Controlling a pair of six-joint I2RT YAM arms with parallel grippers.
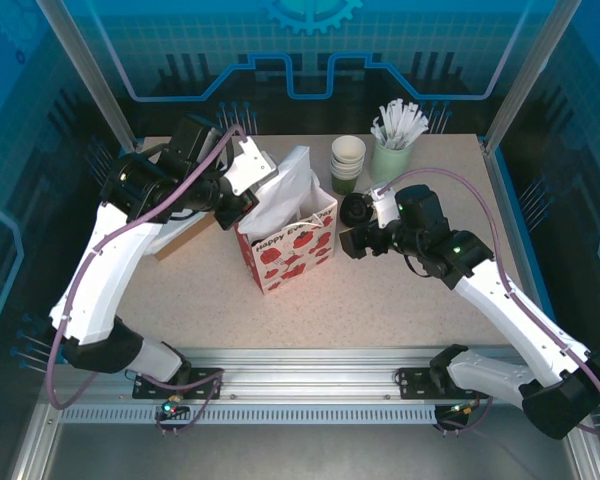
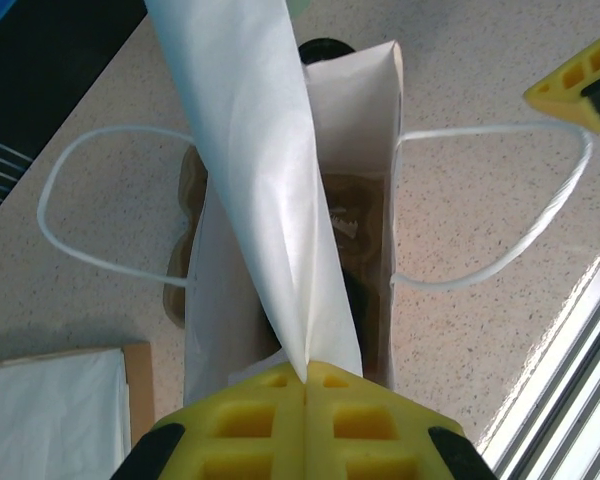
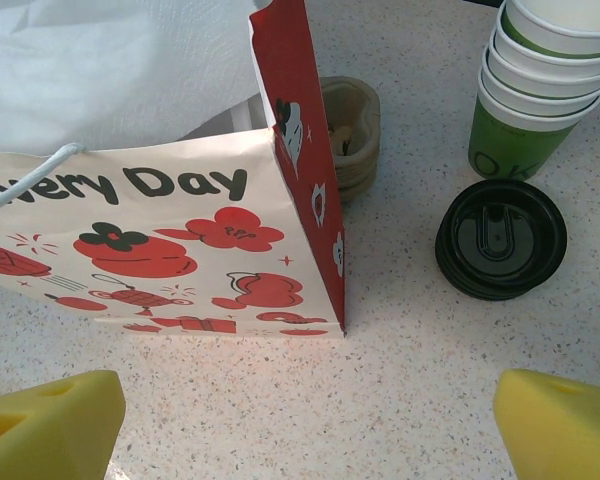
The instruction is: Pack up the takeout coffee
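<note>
A stack of black lids lay just ahead of the wide-open, empty right gripper. The left gripper pinched the tissue in the one bag.

The mouth of the bag is largely taken up by white tissue paper. Bare tabletop is left between bag and black lids, which are closely flanked by stacked cups.

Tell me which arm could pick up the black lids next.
Right: the right gripper is open with the black lids just ahead; the left gripper is shut on the white tissue paper.
</note>
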